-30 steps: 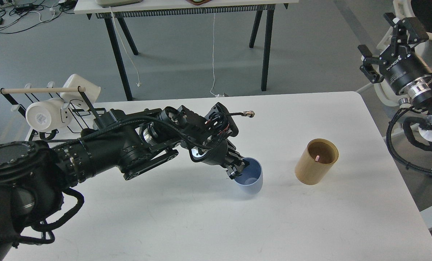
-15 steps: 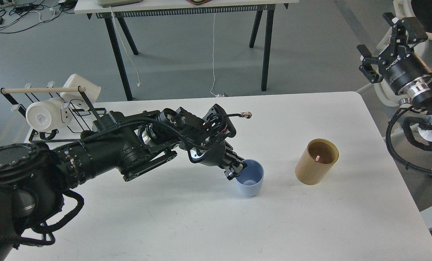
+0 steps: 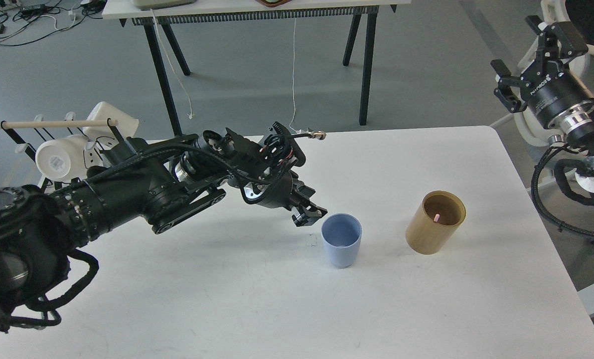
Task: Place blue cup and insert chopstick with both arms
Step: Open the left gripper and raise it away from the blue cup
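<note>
The blue cup (image 3: 341, 245) stands upright and alone on the white table (image 3: 426, 309), near its middle. My left gripper (image 3: 310, 216) hovers just up and left of the cup's rim, apart from it, with its fingers open and empty. The tan wooden holder (image 3: 434, 227) stands to the right of the cup. A pink chopstick tip (image 3: 436, 217) shows inside the holder; the rest of the stick is hidden. My right gripper (image 3: 526, 57) is raised off the table's far right corner, open and empty.
A black wire rack (image 3: 53, 149) at the table's left edge holds white mugs (image 3: 60, 157) and a pale wooden rod (image 3: 53, 124). A second table (image 3: 257, 7) stands across the floor behind. The table's right edge runs close to my right arm.
My left gripper let go of the blue cup's rim and drew back up and to the left. The cup now stands upright by itself. The right arm barely moved.
</note>
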Tool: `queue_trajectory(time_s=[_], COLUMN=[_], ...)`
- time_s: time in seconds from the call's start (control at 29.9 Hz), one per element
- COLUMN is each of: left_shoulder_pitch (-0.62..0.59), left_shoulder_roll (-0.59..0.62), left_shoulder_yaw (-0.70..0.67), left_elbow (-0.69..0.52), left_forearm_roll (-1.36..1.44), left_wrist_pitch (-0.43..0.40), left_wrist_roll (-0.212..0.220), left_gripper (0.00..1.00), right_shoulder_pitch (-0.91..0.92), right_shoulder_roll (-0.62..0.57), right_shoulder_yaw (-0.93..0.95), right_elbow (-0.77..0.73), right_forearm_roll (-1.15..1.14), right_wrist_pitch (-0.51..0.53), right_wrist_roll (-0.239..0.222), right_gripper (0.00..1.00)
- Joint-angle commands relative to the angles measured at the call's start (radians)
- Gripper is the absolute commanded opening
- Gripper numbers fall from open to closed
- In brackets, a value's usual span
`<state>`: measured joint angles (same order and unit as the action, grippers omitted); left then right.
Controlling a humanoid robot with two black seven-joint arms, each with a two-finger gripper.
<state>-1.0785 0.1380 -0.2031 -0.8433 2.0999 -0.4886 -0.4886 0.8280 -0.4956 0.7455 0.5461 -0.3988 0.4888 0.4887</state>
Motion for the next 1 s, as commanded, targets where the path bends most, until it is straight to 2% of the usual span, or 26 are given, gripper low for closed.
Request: queue_trajectory(time_s=[0.0, 0.2, 0.33, 0.43, 0.67, 0.87, 0.97], left_shoulder_pitch=[0.005, 0.052, 0.114, 0.16, 0.273, 0.33, 0.354], left_shoulder_roll=[0.038, 0.084, 0.112, 0.13, 0.144, 0.146, 0.149], left_shoulder_yaw=[-0.108, -0.269, -0.402, -0.516, -0.784, -0.822, -0.82], left_elbow=[-0.008, -0.032, -0.06, -0.06, -0.062, -0.063, -0.078], left_forearm_roll=[-0.138, -0.345, -0.518, -0.641, -0.828, -0.828, -0.828], left_wrist_pitch=[0.0, 0.0, 0.0, 0.0, 0.0, 0.0, 0.0], left_wrist_roll=[0.0, 0.0, 0.0, 0.0, 0.0, 0.0, 0.0], left_gripper=[0.91, 0.94, 0.94, 0.95, 0.95, 0.95, 0.95], right_shoulder_pitch=[0.003, 0.026, 0.057, 0.069, 0.037, -0.102, -0.193], right_shoulder_roll=[-0.017, -0.041, -0.049, -0.162, -0.386, -0.619, -0.73], right_shoulder_yaw=[0.0, -0.014, -0.109, -0.153, -0.155, -0.163, -0.184], right_elbow=[-0.002, 0.011, 0.05, 0.118, 0.352, 0.694, 0.846], right_forearm_roll=[0.0, -0.012, -0.032, -0.099, -0.467, -0.812, -0.916], right_wrist_pitch=[0.0, 0.0, 0.0, 0.0, 0.0, 0.0, -0.184], right_wrist_roll=[0.0, 0.0, 0.0, 0.0, 0.0, 0.0, 0.0], right_gripper=[0.99, 0.99, 0.99, 0.99, 0.99, 0.99, 0.99])
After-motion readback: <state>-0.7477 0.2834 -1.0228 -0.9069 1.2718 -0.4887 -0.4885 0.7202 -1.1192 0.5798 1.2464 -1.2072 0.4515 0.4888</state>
